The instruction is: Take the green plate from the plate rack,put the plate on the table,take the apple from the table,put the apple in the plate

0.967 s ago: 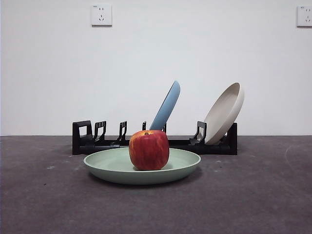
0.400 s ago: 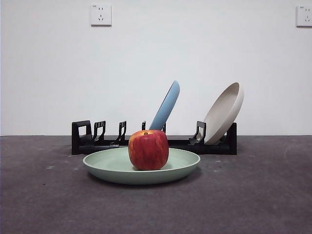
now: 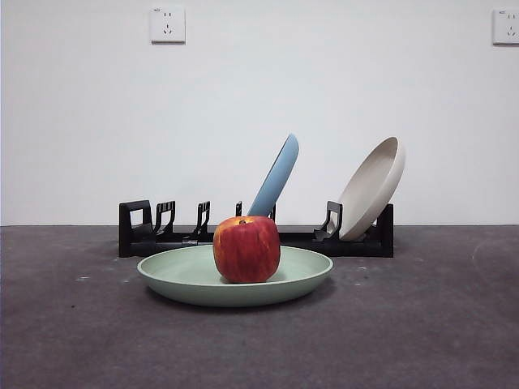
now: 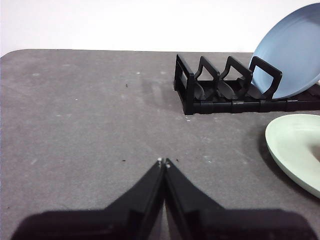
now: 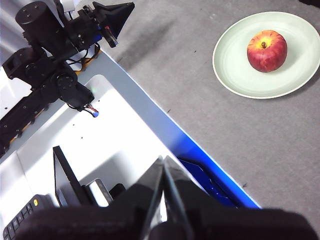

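The red apple (image 3: pixel 246 249) rests in the pale green plate (image 3: pixel 186 278), which lies flat on the dark grey table (image 3: pixel 422 324) in front of the black plate rack (image 3: pixel 162 231). The right wrist view shows the apple (image 5: pixel 267 50) in the plate (image 5: pixel 235 60) from high above. The left wrist view shows the plate's edge (image 4: pixel 295 147) and the rack (image 4: pixel 220 85). My left gripper (image 4: pixel 163 162) is shut and empty, low over bare table well away from the plate. My right gripper (image 5: pixel 163 162) is shut and empty, held high over the robot's base, far from the plate.
A light blue plate (image 3: pixel 276 177) and a beige plate (image 3: pixel 373 188) lean in the rack. The left arm (image 5: pixel 50 60) and the robot's white base (image 5: pixel 115 150) with a blue edge show in the right wrist view. Two wall sockets (image 3: pixel 168 24) are on the white wall.
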